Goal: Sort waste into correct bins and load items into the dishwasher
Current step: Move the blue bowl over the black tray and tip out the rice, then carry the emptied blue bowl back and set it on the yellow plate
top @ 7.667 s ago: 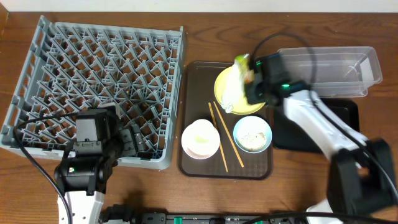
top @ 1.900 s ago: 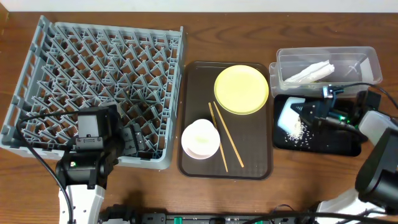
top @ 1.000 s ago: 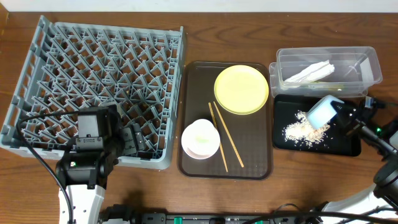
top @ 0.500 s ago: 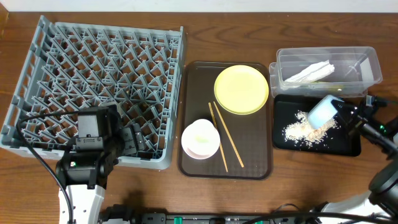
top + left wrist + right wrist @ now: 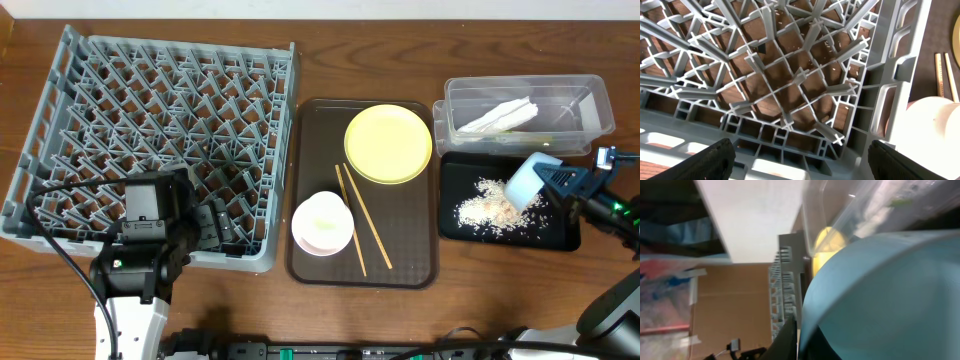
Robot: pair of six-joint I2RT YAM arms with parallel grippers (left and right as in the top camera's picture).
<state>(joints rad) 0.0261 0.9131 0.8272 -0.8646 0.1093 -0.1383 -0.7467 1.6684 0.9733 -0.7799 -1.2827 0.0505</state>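
My right gripper [image 5: 552,181] is shut on the rim of the light blue bowl [image 5: 526,180] and holds it tilted, mouth down-left, over the black tray [image 5: 560,236]. The bowl fills the lower right of the right wrist view [image 5: 890,295]. White rice [image 5: 488,203] lies scattered on the black tray. The crumpled napkin [image 5: 495,117] lies in the clear tub [image 5: 590,92]. I cannot make out the snack wrapper. The yellow plate [image 5: 388,144], pink-white bowl [image 5: 322,222] and chopsticks [image 5: 361,220] rest on the brown tray [image 5: 312,258]. My left gripper [image 5: 800,170] is open over the grey dish rack's [image 5: 160,130] front right corner.
The rack's pegs [image 5: 800,80] and rim lie right below my left fingers, with a few rice grains on the wood under the grid. The pink-white bowl [image 5: 935,135] shows just past the rack wall. The clear tub stands directly behind the black tray.
The napkin has gone from the plate into the clear tub. The blue bowl left the brown tray, and rice has spilled onto the black tray. In the last second the bowl drifted slightly right.
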